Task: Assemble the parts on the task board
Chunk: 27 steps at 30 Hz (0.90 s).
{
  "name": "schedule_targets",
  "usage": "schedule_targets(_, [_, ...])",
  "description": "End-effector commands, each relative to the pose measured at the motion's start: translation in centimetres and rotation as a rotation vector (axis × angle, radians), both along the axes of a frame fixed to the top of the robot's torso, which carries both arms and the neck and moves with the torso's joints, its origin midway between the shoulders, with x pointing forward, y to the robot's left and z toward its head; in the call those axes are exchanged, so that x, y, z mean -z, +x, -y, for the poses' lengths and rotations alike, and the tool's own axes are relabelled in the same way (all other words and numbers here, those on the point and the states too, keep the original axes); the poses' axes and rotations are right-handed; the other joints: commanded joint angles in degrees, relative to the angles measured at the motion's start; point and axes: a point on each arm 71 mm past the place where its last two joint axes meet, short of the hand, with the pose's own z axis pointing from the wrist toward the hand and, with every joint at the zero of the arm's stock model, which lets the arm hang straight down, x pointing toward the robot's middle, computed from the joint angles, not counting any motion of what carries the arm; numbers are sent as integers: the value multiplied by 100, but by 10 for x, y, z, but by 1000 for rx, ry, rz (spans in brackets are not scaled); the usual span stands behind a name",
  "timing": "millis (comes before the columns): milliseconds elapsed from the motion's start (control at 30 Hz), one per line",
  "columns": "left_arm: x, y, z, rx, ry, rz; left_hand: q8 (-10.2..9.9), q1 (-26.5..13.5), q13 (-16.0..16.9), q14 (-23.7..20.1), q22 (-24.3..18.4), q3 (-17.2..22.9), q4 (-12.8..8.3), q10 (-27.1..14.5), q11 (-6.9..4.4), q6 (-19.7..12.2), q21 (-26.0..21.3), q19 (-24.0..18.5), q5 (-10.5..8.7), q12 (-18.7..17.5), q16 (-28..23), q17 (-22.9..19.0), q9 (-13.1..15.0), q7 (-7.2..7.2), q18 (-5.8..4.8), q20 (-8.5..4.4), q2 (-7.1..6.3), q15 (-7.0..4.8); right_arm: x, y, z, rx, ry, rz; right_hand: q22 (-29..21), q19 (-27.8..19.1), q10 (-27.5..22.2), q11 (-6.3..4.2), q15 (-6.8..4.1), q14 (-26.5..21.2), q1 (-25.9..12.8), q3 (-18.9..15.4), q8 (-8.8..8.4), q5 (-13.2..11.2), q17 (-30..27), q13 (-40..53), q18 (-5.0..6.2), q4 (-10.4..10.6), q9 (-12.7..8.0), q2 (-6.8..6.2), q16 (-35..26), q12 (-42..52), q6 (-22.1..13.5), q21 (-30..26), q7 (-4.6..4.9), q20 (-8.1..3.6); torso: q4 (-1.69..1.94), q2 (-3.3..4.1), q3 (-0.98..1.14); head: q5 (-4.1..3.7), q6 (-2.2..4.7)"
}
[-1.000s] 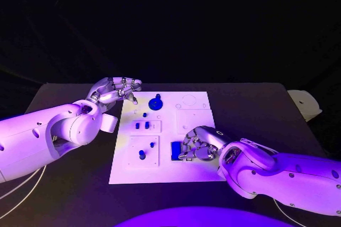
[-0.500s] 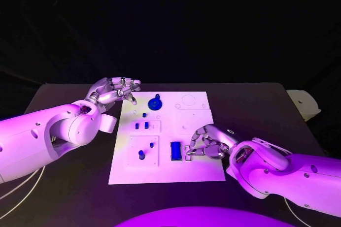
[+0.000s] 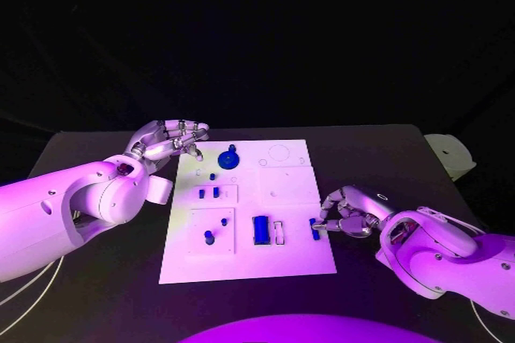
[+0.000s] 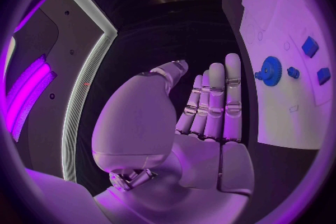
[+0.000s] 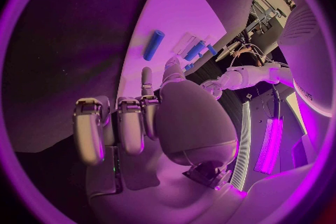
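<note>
Two hands work over the board (image 3: 281,263), which lies flat in the middle of the black desk (image 3: 386,146). The right hand (image 3: 352,210) sits at the board's right edge, its fingers (image 3: 330,225) curled in beside a small blue peg (image 3: 315,229) lying near that edge; whether they pinch it or only touch it I cannot tell. Just left of the peg is an open slot (image 3: 279,232), and beside that a blue bar (image 3: 260,229) stands seated. The left hand (image 3: 167,140) hovers off the board's far left corner, fingers apart and holding nothing, near the blue gear (image 3: 228,160). More small parts (image 3: 207,193) sit in the left-side recesses. The step in hand looks like getting the peg into a seat, likely that slot. To do it well, the right hand should secure a firm pinch across the peg's middle, lift it clear of the board, line its long axis with the slot, and lower it straight without nudging the bar. The left hand could steady the board's edge.
</note>
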Motion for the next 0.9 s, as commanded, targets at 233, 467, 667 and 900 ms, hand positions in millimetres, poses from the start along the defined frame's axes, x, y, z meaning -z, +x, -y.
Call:
schedule_targets(233, [0, -1, 4, 23, -11, 3, 15, 73, 10, -39, -5, 1, -30, -24, 3, -42, -19, 43, 6, 11, 37, -4, -10, 11, 34, 13, -3, 14, 16, -6, -6, -15, -77, -29, 1456, 543, 173, 4, 24, 510, -124, -22, -15, 64, 1068, 942, -44, 10, -1, 21, -12, -89, 83, -5, -27, 22, -2, -3, 6, 0, -5])
schedule_targets(467, [0, -1, 3, 22, -11, 2, 15, 73, 10, -39, -5, 1, -30, -24, 3, -42, -19, 43, 6, 11, 37, -4, -10, 11, 34, 13, -3, 14, 23, -6, -9, -9, -96, -40, 1456, 542, 167, 2, 22, 509, -136, -22, -16, 70, 1061, 935, -43, 9, -1, 26, -14, -99, 88, -8, -29, 21, -10, 0, -2, 6, -13])
schedule_targets(667, [0, -1, 3, 21, -10, 2, 19, 69, 10, -41, -6, -1, -25, -29, 4, -45, -20, 44, 4, 22, 40, -6, -11, 12, 34, 14, -4, 16, 27, -3, -13, -18, -115, -44, 1456, 542, 170, -14, 9, 509, -44, 23, -31, 95, 1064, 936, -43, -24, -3, 45, -14, -98, 99, -8, -48, 14, -17, 6, 7, 21, -19])
schedule_targets(900, [0, -1, 3, 22, -10, 1, 21, 66, 10, -42, -6, -1, -22, -31, 5, -46, -21, 45, 4, 26, 42, -6, -11, 13, 34, 15, -3, 17, 32, -3, -21, -64, -184, -44, 1451, 537, 162, -63, -39, 507, 643, 418, -127, -218, 1053, 928, -40, -154, -39, 204, -20, -114, 119, -26, -95, -33, -10, -2, 5, 28, -44])
